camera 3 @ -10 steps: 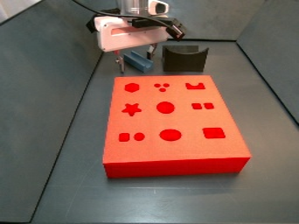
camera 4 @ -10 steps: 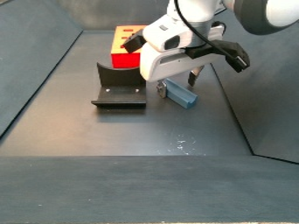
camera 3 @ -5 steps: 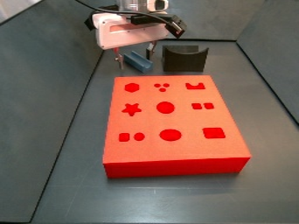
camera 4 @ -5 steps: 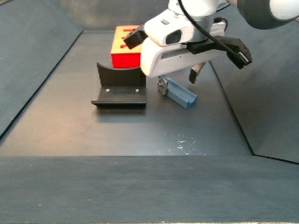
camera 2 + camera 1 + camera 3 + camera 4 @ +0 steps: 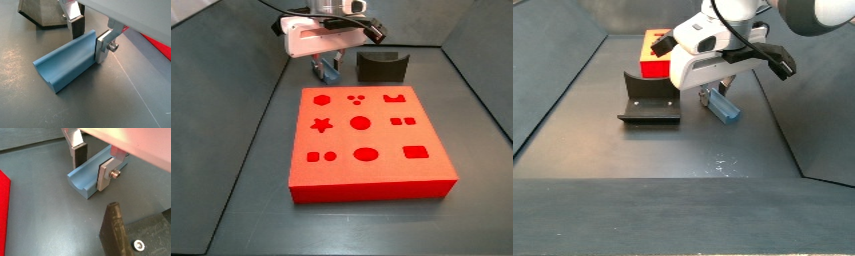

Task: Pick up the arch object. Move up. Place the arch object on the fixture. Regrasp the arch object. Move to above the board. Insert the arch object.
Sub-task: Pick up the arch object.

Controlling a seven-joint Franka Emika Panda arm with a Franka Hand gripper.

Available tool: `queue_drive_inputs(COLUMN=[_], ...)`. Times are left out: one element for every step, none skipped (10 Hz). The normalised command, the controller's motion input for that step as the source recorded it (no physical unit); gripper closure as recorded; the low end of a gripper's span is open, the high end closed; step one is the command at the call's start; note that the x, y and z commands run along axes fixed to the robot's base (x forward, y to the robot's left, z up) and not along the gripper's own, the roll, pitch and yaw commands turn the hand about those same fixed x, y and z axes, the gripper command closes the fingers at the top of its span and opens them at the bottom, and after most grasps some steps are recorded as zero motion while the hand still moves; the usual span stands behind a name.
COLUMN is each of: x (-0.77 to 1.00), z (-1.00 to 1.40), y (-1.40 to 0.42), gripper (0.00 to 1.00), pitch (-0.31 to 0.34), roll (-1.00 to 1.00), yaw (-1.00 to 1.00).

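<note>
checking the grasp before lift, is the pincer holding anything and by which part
The pincer straddles one end of the arch object, which lies on the floor. One finger touches its side wall; the other touches the opposite wall, so it is clamped.

In a side view the gripper fingers hide part of the arch; much of the blue shows. In a side view the board is mostly covered by the arm, with only a red corner behind the fixture. In a wrist view the fixture is cut by the frame edge. The pads touch the arch.
</note>
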Motion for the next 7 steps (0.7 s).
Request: queue_drive_inputs(x=[0.0, 0.0, 0.0, 0.0, 0.0, 0.0, 0.0], z=[0.0, 0.0, 0.0, 0.0, 0.0, 0.0, 0.0], y=[0.0, 0.0, 0.0, 0.0, 0.0, 0.0, 0.0], gripper=[1.0, 1.0, 1.0, 1.0, 1.0, 1.0, 1.0], pitch=[0.0, 0.0, 0.0, 0.0, 0.0, 0.0, 0.0], roll=[0.0, 0.0, 0.0, 0.0, 0.0, 0.0, 0.0], yaw=[0.0, 0.0, 0.0, 0.0, 0.0, 0.0, 0.0])
